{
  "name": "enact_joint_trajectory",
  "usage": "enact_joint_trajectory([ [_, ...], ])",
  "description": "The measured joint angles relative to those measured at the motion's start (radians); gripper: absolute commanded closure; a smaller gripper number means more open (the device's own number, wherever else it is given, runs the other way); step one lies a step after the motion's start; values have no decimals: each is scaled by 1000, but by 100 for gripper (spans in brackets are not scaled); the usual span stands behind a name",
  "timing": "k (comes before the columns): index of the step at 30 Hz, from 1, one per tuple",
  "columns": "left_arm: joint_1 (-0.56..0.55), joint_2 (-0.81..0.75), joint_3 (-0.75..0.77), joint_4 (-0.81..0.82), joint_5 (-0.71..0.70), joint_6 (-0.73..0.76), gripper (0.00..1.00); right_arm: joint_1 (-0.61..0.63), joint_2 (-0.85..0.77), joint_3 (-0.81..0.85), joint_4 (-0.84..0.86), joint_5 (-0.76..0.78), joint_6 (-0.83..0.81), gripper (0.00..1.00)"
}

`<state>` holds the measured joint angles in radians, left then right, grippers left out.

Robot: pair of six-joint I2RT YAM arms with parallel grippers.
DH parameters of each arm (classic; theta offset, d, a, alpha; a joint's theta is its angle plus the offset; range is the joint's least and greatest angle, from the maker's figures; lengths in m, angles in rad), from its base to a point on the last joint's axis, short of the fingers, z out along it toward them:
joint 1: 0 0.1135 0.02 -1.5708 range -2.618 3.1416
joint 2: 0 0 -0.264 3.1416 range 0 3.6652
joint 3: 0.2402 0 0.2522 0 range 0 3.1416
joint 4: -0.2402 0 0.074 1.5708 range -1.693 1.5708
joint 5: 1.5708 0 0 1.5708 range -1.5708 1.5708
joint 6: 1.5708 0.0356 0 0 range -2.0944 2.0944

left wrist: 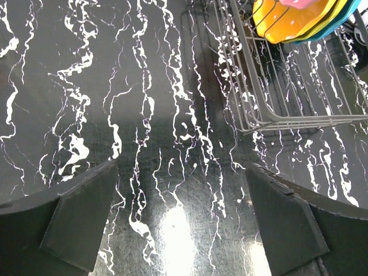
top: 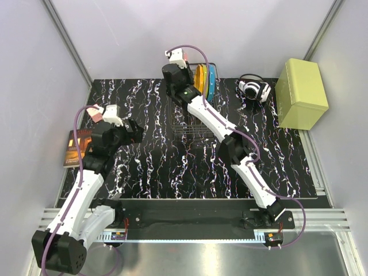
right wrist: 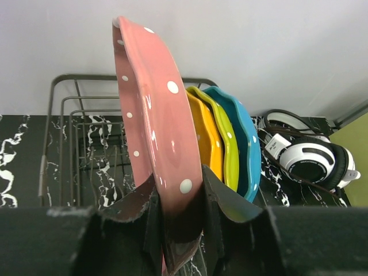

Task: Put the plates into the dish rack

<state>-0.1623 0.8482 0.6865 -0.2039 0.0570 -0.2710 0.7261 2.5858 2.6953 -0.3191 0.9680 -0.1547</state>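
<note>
**Pink plate in grip at rack; three plates racked**

The right gripper (right wrist: 178,213) is clamped on the lower rim of the pink plate (right wrist: 155,126), which it holds on edge over the rack (top: 187,123) at the far centre of the tabletop (top: 149,161). The pink plate is not seated yet. Just right of it, the orange plate (right wrist: 206,138), yellow-green plate (right wrist: 226,141) and blue plate (right wrist: 244,135) stand on edge in the rack. The left gripper (left wrist: 184,213) is wide open and empty, raised over the tabletop left of the rack.

Bright, even overhead light; glare patch on the glossy table (left wrist: 178,230), tool fingers (right wrist: 144,224) softly blurred.
</note>
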Motion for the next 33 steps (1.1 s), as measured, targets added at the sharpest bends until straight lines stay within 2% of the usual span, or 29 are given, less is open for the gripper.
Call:
enact_joint_trajectory([
  [12, 19, -3, -32, 20, 7, -14, 1, -32, 10, 0, 72, 0, -39, 100],
  [33, 32, 39, -32, 23, 24, -16, 1, -48, 70, -7, 91, -19, -43, 100],
])
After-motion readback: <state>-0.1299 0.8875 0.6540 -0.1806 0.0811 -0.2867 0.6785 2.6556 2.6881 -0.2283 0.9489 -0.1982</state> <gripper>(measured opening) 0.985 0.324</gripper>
